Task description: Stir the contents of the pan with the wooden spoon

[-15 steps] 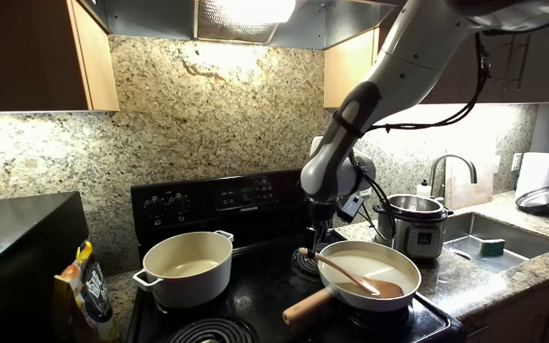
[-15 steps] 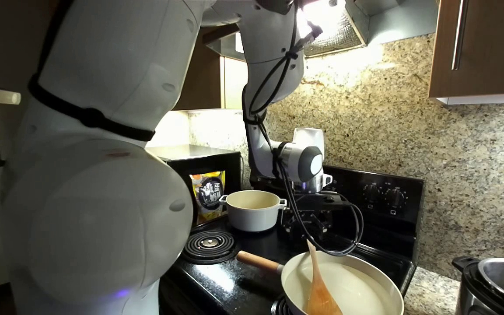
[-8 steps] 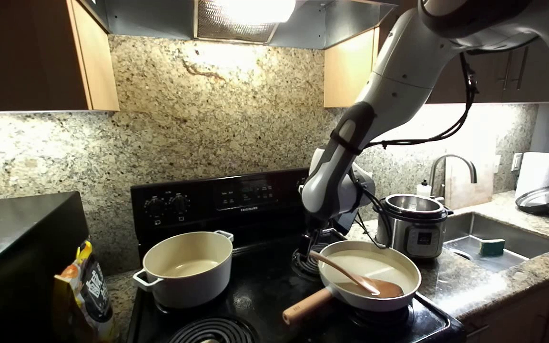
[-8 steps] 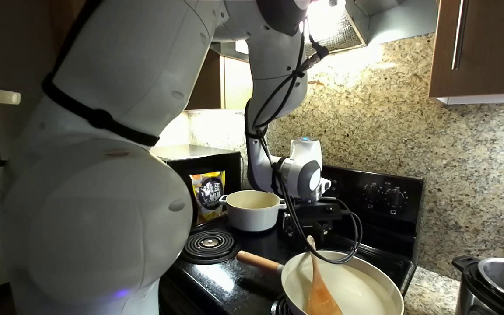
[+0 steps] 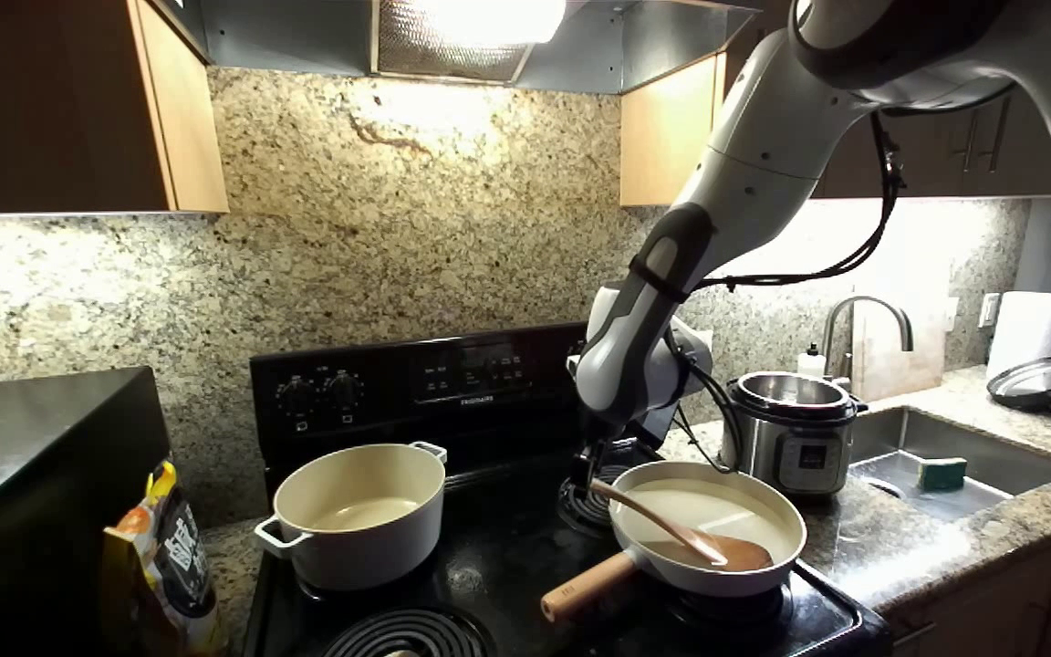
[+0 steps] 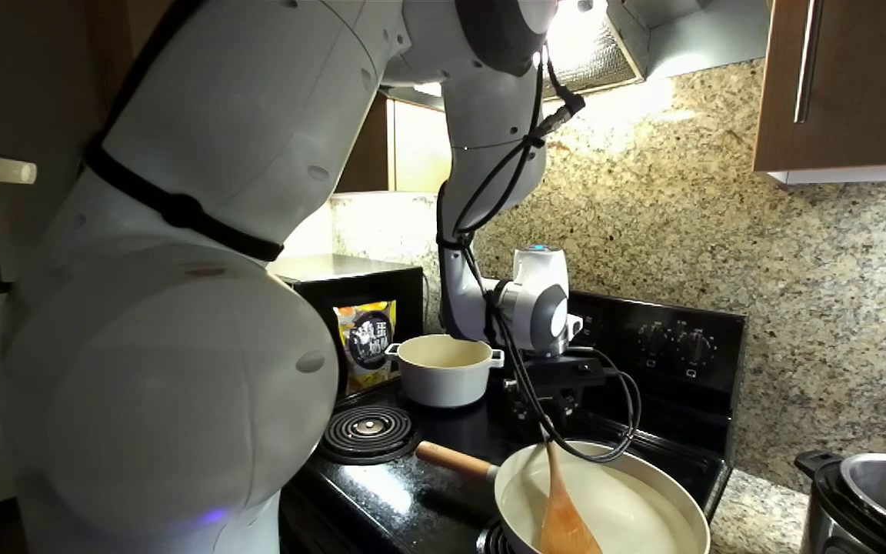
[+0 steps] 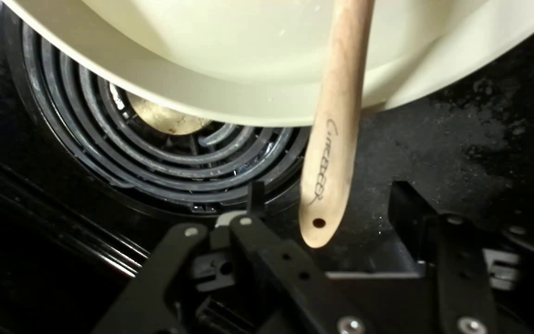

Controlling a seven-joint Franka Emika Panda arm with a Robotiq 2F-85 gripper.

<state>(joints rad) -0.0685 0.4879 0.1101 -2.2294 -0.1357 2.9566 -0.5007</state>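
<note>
The cream-white pan [image 5: 671, 573] rests on the stove, its thick pale handle [image 5: 589, 586] pointing off to one side. Pale contents [image 5: 717, 509] cover its bottom. The wooden spoon [image 6: 564, 517] leans in the pan, bowl down in the contents, its long handle crossing the rim. In the wrist view, the spoon's handle end [image 7: 326, 176], with a small hole, lies between the fingers of my gripper [image 7: 332, 204]. Gaps show on both sides of it, so the jaws stand open around the handle without pinching it. In an exterior view, my gripper [image 5: 587, 467] covers the handle's tip.
A two-handled pot [image 5: 370, 552] stands on the stove beside the pan. The steel cooker [image 5: 785, 456] is close behind the pan. A burner coil [image 7: 202, 174] lies below the gripper. A loose arm cable [image 6: 635, 400] loops over the pan's rim.
My arm has come down, and the gripper has moved over the end of the spoon's handle. The pan and spoon look almost unmoved.
</note>
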